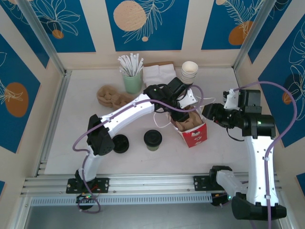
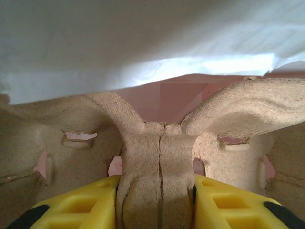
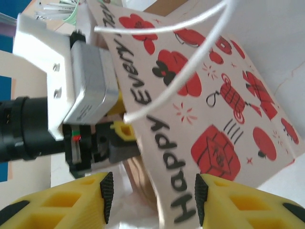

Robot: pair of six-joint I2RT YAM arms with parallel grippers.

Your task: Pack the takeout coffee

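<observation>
The top view sets the coffee (image 1: 153, 139) on the table (image 1: 86, 119) below centre, left of the bag (image 1: 194, 131) and apart from it, with a loose lid (image 1: 120, 143) further left. The left gripper (image 1: 183, 102) dips into the bag's mouth. Its wrist view shows what is hidden from above: yellow fingers (image 2: 81, 207) pinching the middle ridge of a pulp carrier (image 2: 159, 157) inside the bag. The right wrist view shows the right gripper (image 3: 152, 200) spread, with the bag's printed wall between its pads (image 3: 107, 195).
</observation>
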